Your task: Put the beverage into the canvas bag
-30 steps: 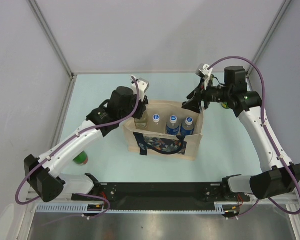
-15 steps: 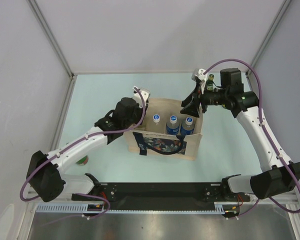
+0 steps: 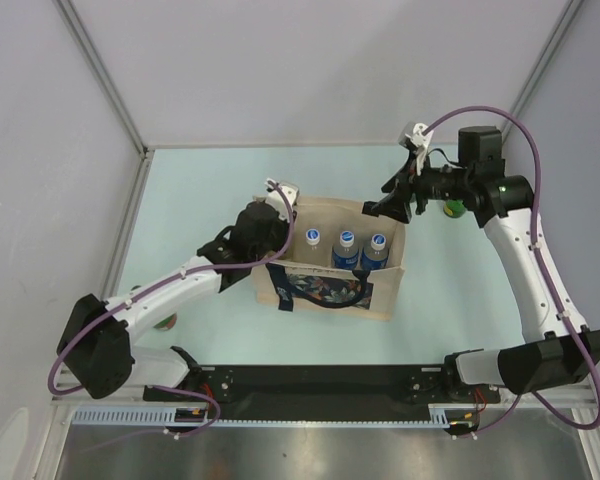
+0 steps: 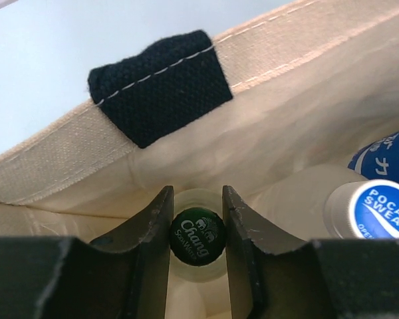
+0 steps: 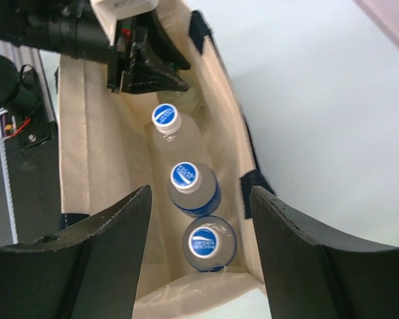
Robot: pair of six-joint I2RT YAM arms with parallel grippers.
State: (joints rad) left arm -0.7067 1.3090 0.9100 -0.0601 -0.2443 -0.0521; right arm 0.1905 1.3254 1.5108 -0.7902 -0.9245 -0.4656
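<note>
The beige canvas bag (image 3: pixel 382 290) with navy straps and a blue print panel stands mid-table. My left gripper (image 3: pixel 283 205) reaches into its left end and is opening around the green cap of a Chang soda water bottle (image 4: pixel 198 236), which stands upright inside against the bag wall (image 4: pixel 253 133). A navy strap (image 4: pixel 159 86) is sewn to the rim above it. Three blue-capped Pocari Sweat bottles (image 3: pixel 346 240) stand in a row in the bag (image 5: pixel 86 166), also in the right wrist view (image 5: pixel 185 175). My right gripper (image 3: pixel 393 203) hovers open over the bag's right end (image 5: pixel 199 196).
A green can (image 3: pixel 163 321) sits on the table at the near left, partly hidden by my left arm. A small green-yellow object (image 3: pixel 452 208) lies by my right wrist. Metal frame posts stand at the back corners.
My left gripper has come down into the bag's left end with the bottle. My right gripper has shifted slightly back and to the right, staying open.
</note>
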